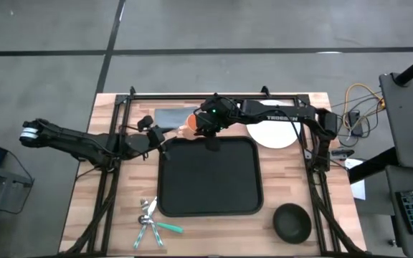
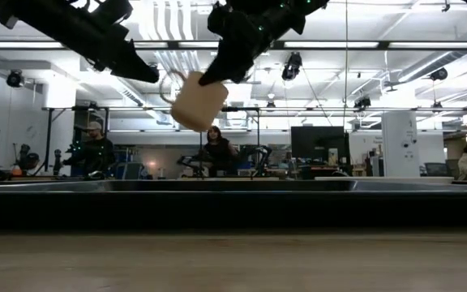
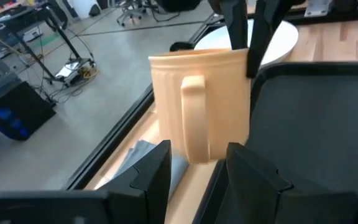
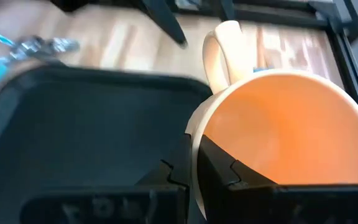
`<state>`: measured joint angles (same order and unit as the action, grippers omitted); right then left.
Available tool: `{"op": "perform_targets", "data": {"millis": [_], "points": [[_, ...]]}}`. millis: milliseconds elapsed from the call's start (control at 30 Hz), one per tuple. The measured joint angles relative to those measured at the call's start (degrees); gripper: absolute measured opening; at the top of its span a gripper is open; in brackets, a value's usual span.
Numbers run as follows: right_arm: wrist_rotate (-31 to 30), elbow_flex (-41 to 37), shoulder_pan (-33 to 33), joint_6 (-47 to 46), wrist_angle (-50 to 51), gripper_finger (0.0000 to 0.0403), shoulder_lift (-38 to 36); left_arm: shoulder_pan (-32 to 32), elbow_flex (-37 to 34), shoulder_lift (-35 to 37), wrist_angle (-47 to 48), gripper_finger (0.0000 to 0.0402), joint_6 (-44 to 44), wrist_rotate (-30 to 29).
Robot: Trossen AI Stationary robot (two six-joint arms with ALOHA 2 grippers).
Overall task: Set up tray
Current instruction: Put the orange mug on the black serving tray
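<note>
Large black rectangular tray (image 1: 210, 176) with rounded corners and raised rim, flat on the light wooden slatted table (image 1: 289, 179), central, bare inside. Right gripper (image 1: 208, 129) above the tray's far edge, near its far-left corner, clenched on the rim of a cream ceramic mug (image 2: 198, 100) with an orange inside; one finger inside the wall, one outside, seen plainly in the right wrist view (image 4: 194, 163). Mug held clear of the table, tilted, handle (image 4: 219, 48) pointing toward the left arm. Left gripper (image 1: 154, 136) just beside the tray's far-left corner, close to the mug, fingers (image 3: 151, 171) spread apart, handle between them in the left wrist view but no contact visible. Small grey folded cloth (image 1: 169, 116) on the table beyond the tray, partly under the arms. Round white plate (image 1: 274, 134) at the tray's far-right corner, partly covered by the right arm. Dark round bowl (image 1: 292, 221) near the tray's near-right corner, apart from it. Cluster of metal cutlery with a teal-handled piece (image 1: 151, 223) near the tray's near-left corner, on bare wood. Low view: tray rim (image 2: 233, 188) as a dark band across the table, mug hanging above it, several seated people in the room behind (image 2: 217, 146).
</note>
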<state>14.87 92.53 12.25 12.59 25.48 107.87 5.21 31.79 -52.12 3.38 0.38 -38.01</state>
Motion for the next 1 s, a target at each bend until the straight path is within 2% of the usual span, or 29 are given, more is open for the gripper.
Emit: {"op": "perform_targets", "data": {"millis": [400,667,767,900,1000], "points": [[1.9,0.0,-1.1,-0.7,-4.8,0.0008,0.7,0.0,0.0,-0.7,-1.4,0.0136,0.2,0.4],[3.1,0.0,-1.1,-0.8,-4.6,0.0008,3.0,0.0,0.0,-0.7,-2.9,0.0134,0.2,0.4],[3.1,0.3,-1.1,-0.9,-4.7,0.0008,3.5,0.0,0.0,-1.2,-2.6,0.0109,0.2,0.4],[3.1,0.7,-1.2,-1.3,-4.8,0.0008,3.6,0.0,-0.1,-1.7,-2.6,0.0035,0.1,0.2],[2.9,0.7,-1.2,-1.4,-4.6,0.001,3.6,-0.1,0.0,-1.9,-2.7,0.0028,0.2,0.2]]}}
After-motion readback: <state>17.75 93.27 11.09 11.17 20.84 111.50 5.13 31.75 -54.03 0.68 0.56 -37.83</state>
